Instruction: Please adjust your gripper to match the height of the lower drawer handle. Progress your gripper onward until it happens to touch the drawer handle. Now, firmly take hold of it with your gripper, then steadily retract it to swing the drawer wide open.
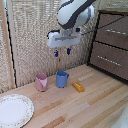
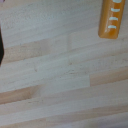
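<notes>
Plate on table; 2 cups behind; dresser exterior view's right.

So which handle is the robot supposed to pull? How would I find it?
Look at the dark brown dresser at the exterior view's right. Go down to its lowest drawer. The handle is the thin silver bar lying flat across that front; a similar silver bar sits higher up on another drawer, so pick the lower one.
</notes>
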Available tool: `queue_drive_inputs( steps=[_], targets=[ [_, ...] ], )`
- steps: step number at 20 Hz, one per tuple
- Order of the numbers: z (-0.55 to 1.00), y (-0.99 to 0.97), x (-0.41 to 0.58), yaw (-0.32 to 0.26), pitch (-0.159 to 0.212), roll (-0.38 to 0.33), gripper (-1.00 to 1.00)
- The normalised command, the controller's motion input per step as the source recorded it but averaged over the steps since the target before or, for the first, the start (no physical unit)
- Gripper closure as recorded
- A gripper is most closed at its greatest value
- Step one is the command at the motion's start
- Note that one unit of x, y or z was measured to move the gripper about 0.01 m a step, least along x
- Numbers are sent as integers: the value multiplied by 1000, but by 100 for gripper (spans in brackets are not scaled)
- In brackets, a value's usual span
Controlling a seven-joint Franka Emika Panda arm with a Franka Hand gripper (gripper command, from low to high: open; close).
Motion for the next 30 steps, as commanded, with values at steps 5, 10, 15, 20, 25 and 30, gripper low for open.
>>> queue_drive_inputs(
  steps=[5,10,15,20,25,30],
  targets=[
    [-30,-103,13,192,-84,-312,-100],
    [-38,-125,0,187,-111,-327,-100],
    [-44,-123,0,186,-116,-328,-100],
    [-78,-138,0,173,-89,-345,-100],
    [-109,-157,0,159,-59,-363,-100],
    [-54,-271,-73,115,-31,-375,-100]
  ],
)
